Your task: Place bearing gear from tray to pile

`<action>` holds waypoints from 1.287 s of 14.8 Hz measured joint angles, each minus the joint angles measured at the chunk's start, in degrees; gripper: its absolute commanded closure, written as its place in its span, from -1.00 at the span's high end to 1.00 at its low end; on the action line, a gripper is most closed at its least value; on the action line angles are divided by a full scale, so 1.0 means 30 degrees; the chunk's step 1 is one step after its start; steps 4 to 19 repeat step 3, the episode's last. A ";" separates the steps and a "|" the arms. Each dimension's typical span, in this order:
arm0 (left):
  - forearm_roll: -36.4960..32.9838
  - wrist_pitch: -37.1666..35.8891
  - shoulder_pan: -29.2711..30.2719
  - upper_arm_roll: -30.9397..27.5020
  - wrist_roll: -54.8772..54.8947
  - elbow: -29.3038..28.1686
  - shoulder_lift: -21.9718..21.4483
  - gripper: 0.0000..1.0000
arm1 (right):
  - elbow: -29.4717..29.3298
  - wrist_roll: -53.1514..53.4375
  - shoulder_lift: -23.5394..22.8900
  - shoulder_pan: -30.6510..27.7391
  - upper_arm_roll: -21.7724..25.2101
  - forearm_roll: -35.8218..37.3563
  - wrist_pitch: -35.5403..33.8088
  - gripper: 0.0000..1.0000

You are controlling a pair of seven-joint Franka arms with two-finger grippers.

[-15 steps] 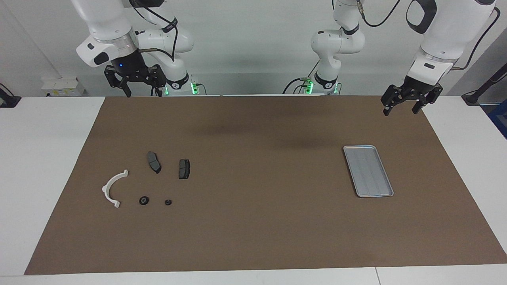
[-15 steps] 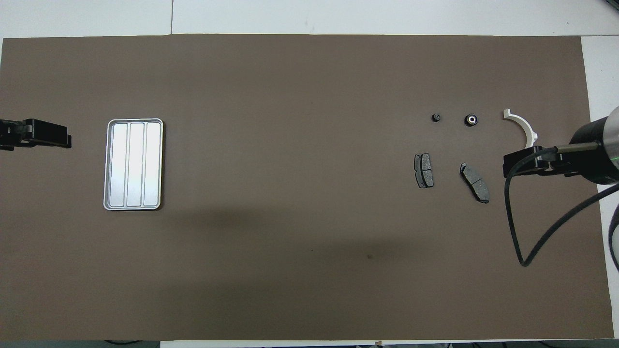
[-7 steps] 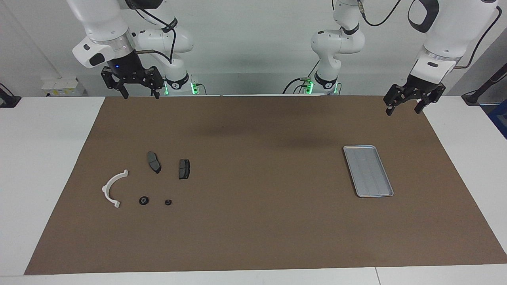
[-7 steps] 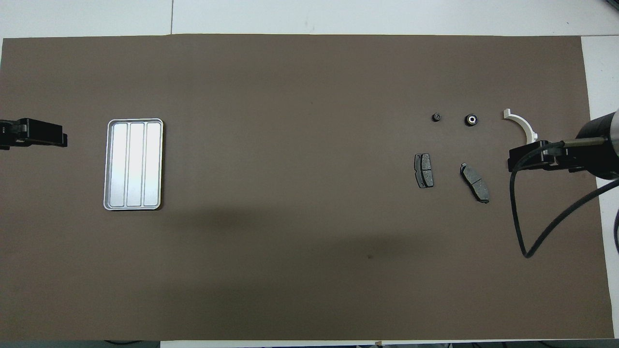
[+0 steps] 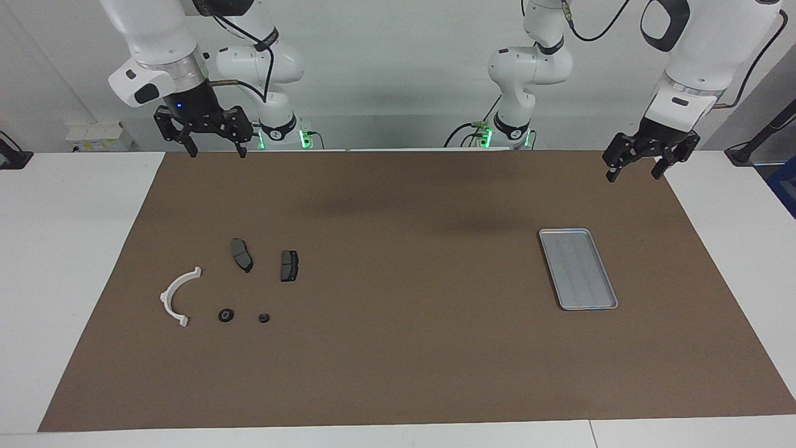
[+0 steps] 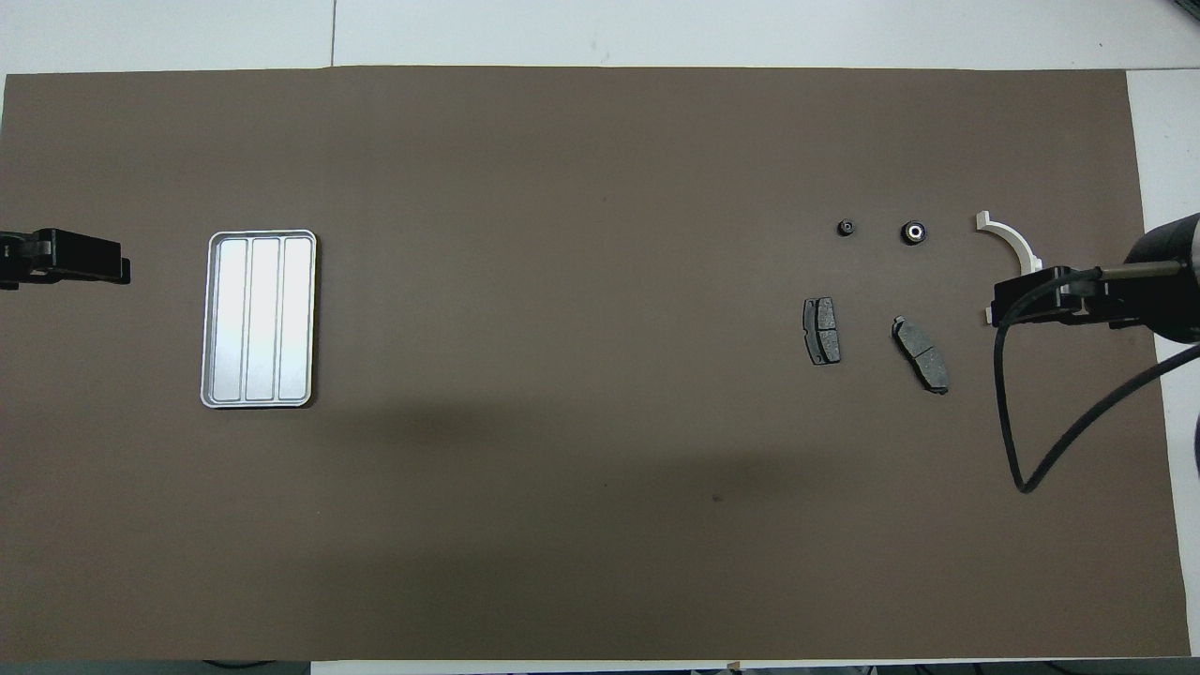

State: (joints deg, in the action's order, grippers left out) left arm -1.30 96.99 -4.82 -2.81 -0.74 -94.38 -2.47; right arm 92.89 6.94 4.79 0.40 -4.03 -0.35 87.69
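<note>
White bench (image 5: 81, 249) under a brown paper mat (image 5: 404, 361), pale wall at my back. Flat ridged silver metal tray (image 5: 578, 269) bare, toward my left arm's end. Small black ring-shaped bearing gear (image 5: 226, 315) lies in the pile, beside the white semicircular plastic bracket (image 5: 176, 296). Left jaws (image 5: 633, 169) and right jaws (image 5: 214, 150) both apart, holding nothing, up over the mat's left and right ends.

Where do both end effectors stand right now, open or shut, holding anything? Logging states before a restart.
Left end effector: open, holding nothing, raised near the brown mat's left side.
Right end effector: open, holding nothing.
</note>
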 measured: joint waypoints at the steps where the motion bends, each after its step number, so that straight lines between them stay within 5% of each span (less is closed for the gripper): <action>1: 0.0000 0.0000 0.0000 0.0000 0.0000 -0.0014 0.0000 1.00 | -0.0001 0.0000 0.0001 0.0000 -0.0017 0.0000 0.0001 1.00; 19: 0.0000 0.0000 -0.0001 0.0011 0.0000 -0.0057 0.0000 1.00 | -0.0003 0.0000 0.0002 0.0000 -0.0034 0.0000 0.0003 1.00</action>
